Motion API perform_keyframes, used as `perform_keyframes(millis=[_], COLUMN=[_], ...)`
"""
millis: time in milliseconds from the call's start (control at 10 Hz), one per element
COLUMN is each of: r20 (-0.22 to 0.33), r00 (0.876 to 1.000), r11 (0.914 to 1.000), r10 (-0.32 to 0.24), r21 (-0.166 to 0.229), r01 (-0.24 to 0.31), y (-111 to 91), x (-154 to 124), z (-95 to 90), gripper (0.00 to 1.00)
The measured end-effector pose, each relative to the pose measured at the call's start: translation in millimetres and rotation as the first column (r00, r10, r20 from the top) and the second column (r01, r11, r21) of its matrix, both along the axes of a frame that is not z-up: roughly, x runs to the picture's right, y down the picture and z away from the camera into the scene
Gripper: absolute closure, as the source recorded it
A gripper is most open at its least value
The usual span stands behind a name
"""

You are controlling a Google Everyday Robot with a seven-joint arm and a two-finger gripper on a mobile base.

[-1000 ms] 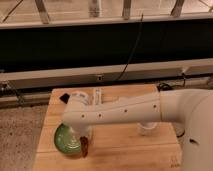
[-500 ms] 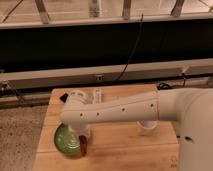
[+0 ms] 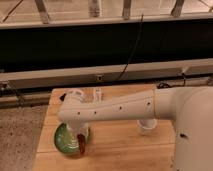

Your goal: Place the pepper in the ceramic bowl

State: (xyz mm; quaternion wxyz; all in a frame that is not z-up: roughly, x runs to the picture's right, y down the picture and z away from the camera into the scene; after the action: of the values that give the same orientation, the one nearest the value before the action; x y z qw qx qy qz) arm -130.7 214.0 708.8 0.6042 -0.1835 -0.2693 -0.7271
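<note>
- The gripper (image 3: pixel 80 142) is hanging at the round glossy green ceramic bowl's (image 3: pixel 64 141) 3 o'clock rim, clamping the small slim dark red pepper (image 3: pixel 81 146).
- The pepper is dangling at the rim's edge, not yet resting in the bowl; releasing is remaining.
- Against half a second ago, the arm is sitting slightly further toward the bowl.
- A small white cup (image 3: pixel 145 126) is standing on the wooden table (image 3: pixel 120 150), well off at 3 o'clock.

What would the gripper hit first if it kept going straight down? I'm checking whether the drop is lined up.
Probably the right rim of the ceramic bowl: the gripper, holding the pepper, hangs there; depth unclear.
</note>
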Motion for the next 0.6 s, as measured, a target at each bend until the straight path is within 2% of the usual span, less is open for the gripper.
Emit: perform_keyframes(millis=[100,200,600], r20=[0.002,0.005,0.007], r00=[1.0,1.0,1.0], r11=[1.0,1.0,0.9998], r10=[-0.005,-0.007,-0.018], r21=[0.001,0.003,0.003], r01=[0.005,0.007,0.018], y=[-0.7,-1.8,-5.3], x=[-1.1,-2.2,-3.6], z=[0.6,0.8,2.7], gripper=[0.95,0.9,0.52])
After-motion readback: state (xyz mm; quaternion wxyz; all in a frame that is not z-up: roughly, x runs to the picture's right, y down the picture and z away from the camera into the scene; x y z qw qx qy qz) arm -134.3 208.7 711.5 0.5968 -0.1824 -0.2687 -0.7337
